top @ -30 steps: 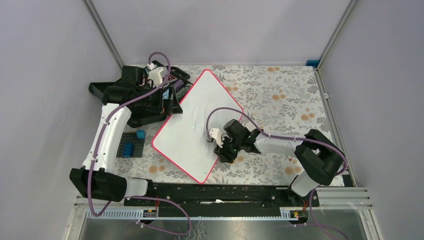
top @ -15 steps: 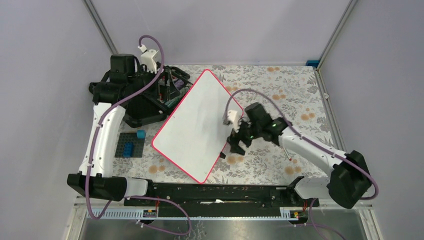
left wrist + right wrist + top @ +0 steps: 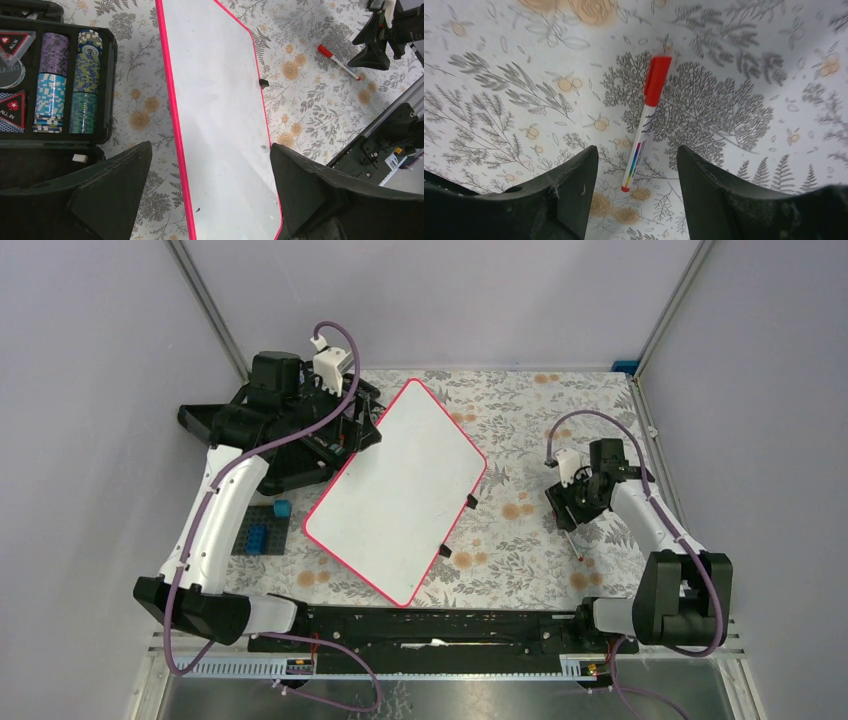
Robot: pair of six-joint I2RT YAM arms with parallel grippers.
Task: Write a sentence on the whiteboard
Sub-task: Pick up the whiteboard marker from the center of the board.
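The whiteboard (image 3: 395, 490) lies tilted in the middle of the flowered cloth, white with a pink-red rim, also in the left wrist view (image 3: 215, 100). Its face is plain white; no sentence shows on it. A white marker with a red cap (image 3: 644, 130) lies on the cloth right of the board (image 3: 572, 540). My right gripper (image 3: 572, 502) hovers over the marker, open (image 3: 637, 152), with the marker's tail end below the gap and nothing held. My left gripper (image 3: 342, 430) hangs open (image 3: 210, 150) above the board's far left edge, holding nothing.
An open black case (image 3: 260, 440) with stacked poker chips (image 3: 60, 80) sits at the back left beside the board. Blue bricks on a dark plate (image 3: 262, 530) lie left of the board. Two black clips (image 3: 470, 502) stick out from its right rim. A black rail (image 3: 440, 625) runs along the front.
My right arm has swung away from the board's right edge to the right and now hovers over the marker, jaws open. My left arm has shifted slightly above the case.
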